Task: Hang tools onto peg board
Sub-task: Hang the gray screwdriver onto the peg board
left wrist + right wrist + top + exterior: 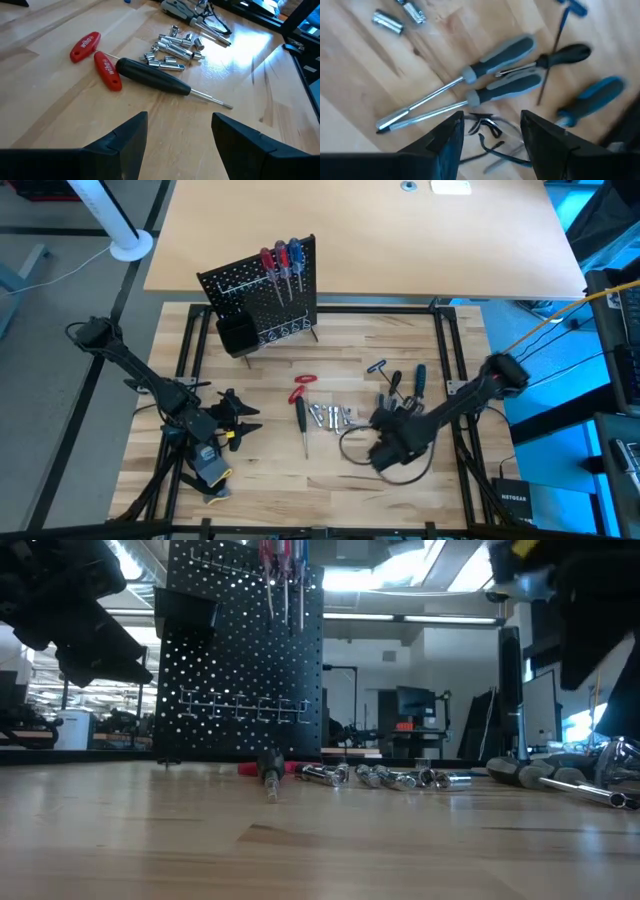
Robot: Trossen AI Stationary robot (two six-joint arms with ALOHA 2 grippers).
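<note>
The black peg board (pixel 262 295) stands upright at the table's far side on thin legs. Red and blue screwdrivers (pixel 281 265) hang on it, and a black bin (pixel 236 335) sits at its lower corner. On the table lie red-handled tools (pixel 95 55), a black screwdriver (pixel 155 80), silver bits (pixel 172 50), two grey-handled screwdrivers (pixel 502 70) and a blue-handled one (pixel 592 97). My left gripper (pixel 177 135) is open, left of the black screwdriver and aimed at it. My right gripper (pixel 492 132) is open above the grey-handled screwdrivers, pointing steeply down, with nothing held.
A loop of black cable (pixel 350 448) hangs from my right arm. A blue T-handled tool (pixel 377 367) and a dark-handled screwdriver (pixel 565 54) lie at the right cluster. Black frame rails (pixel 190 345) border the wooden table.
</note>
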